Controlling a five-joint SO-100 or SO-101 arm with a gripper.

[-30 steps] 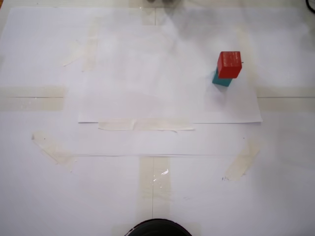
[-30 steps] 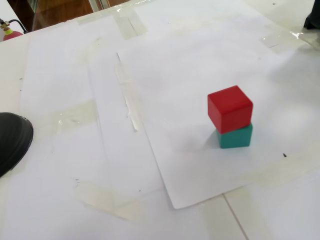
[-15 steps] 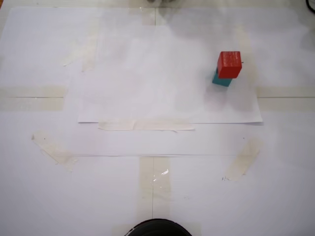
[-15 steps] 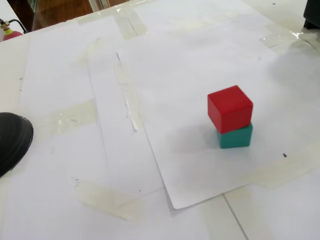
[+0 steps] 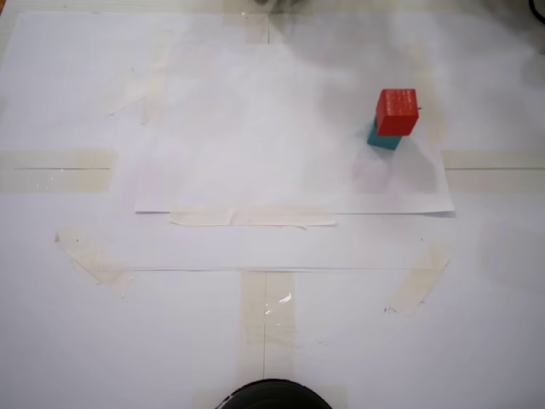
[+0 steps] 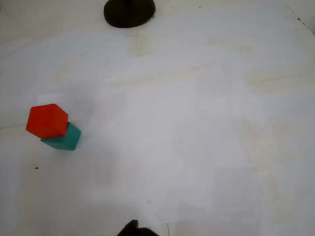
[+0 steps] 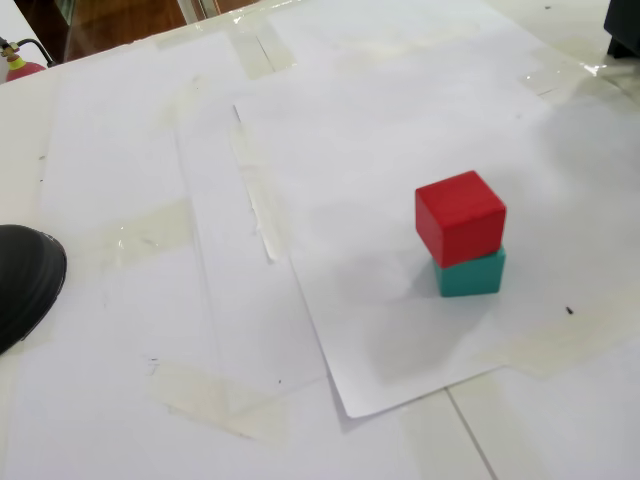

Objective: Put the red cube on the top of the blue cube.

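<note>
The red cube rests on top of the blue cube, a teal block, slightly offset and turned. The stack stands on white paper at the right in a fixed view. It also shows at the left of the wrist view, red cube on blue cube, and in a fixed view, red cube on blue cube. Nothing touches the stack. Only a small dark tip at the bottom edge of the wrist view may belong to the gripper; its jaws do not show.
White paper sheets taped with beige tape cover the table. A black round base sits at the near edge, also in the wrist view and a fixed view. A dark object stands at the top right corner.
</note>
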